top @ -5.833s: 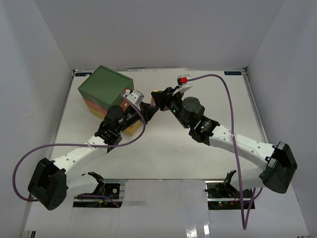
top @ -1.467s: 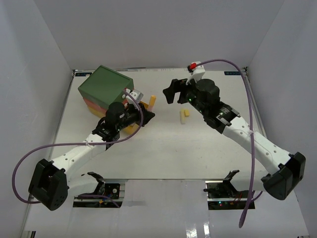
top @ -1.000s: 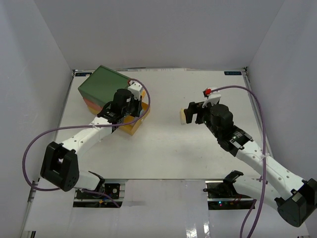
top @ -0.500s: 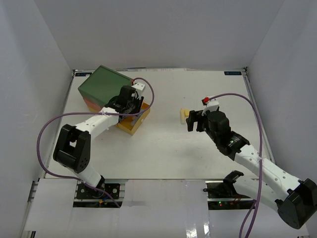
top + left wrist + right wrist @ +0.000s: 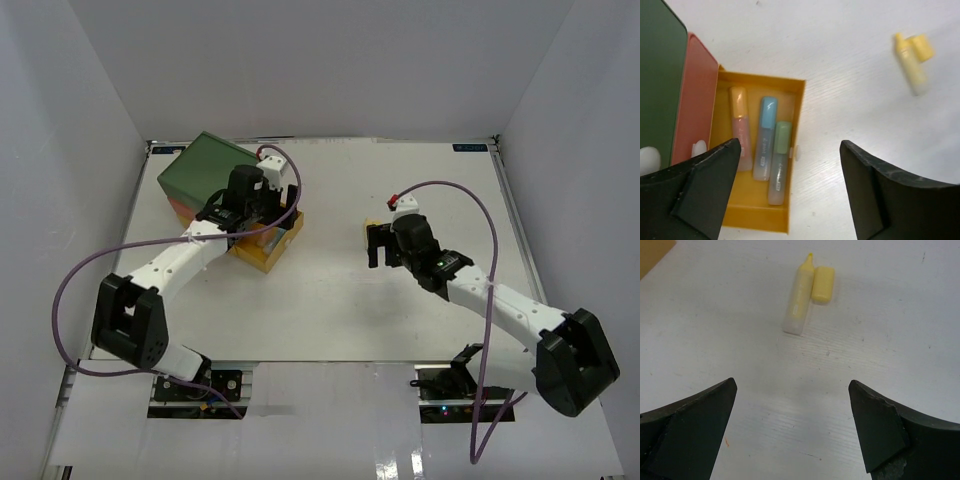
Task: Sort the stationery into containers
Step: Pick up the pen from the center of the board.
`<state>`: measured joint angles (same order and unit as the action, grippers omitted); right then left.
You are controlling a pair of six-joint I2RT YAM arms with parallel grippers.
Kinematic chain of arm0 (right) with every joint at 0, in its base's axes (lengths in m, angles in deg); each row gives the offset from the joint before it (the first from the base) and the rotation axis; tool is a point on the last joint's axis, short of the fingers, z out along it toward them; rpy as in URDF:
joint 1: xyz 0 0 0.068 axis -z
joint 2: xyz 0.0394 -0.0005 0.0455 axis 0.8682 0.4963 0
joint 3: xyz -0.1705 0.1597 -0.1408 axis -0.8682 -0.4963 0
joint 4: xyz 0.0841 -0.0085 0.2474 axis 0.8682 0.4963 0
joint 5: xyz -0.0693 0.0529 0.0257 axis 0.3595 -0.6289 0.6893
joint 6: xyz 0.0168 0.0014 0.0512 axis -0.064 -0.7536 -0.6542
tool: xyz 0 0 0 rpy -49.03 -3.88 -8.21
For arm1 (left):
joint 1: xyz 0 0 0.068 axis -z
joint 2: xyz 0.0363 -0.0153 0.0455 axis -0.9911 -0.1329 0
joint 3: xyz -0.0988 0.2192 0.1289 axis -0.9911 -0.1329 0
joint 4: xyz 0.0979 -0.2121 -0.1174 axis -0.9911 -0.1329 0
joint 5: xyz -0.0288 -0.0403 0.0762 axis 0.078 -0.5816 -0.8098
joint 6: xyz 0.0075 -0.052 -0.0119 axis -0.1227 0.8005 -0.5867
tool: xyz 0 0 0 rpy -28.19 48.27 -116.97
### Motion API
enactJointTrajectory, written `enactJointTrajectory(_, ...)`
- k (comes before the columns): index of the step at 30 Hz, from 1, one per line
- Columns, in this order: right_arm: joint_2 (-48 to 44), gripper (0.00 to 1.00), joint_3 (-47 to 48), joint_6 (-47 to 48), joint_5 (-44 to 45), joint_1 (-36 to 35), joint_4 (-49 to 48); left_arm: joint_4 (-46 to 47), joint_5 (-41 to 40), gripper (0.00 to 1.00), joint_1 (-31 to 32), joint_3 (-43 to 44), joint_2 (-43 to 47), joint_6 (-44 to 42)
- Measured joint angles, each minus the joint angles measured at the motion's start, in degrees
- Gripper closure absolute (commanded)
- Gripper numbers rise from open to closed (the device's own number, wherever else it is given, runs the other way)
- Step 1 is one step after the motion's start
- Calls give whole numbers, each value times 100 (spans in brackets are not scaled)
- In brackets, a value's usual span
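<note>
Now left tool [image 5: 790, 152] hangs open over pulled-out yellow drawer [image 5: 752, 212] holding three markers [image 5: 765, 140]; right tool [image 5: 792, 387], also open, lines up on yellow marker [image 5: 799, 305] for pickup.

A: Where are your arms?
B: My left arm [image 5: 170, 265] bends toward the upper left of the overhead frame, my right arm [image 5: 480, 295] toward the middle.
A: And the grippers?
B: My left gripper [image 5: 790, 145] and right gripper [image 5: 792, 384] both point down, jaws wide apart.
</note>
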<state>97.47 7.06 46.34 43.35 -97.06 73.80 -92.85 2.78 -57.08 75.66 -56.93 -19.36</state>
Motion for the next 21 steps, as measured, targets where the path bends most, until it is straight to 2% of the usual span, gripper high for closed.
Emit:
enactJointTrajectory(2,409,5,177,-46,2,0,101,31,216,2,0,13,304,146)
enactJointTrajectory(5,1062,10,494,-164,33,0,197,140,472,2,0,4,778,400)
enactJointTrajectory(6,1272,14,592,-203,52,0,216,234,551,2,0,-33,931,479)
enactJointTrajectory(11,2100,20,979,-356,181,0,254,564,841,2,0,-555,1639,787)
enactJointTrajectory(12,2229,25,1029,-374,212,0,254,588,874,2,0,-664,1735,822)
enactJointTrajectory(21,3228,36,1530,-579,409,0,219,645,938,2,0,-1025,1867,1003)
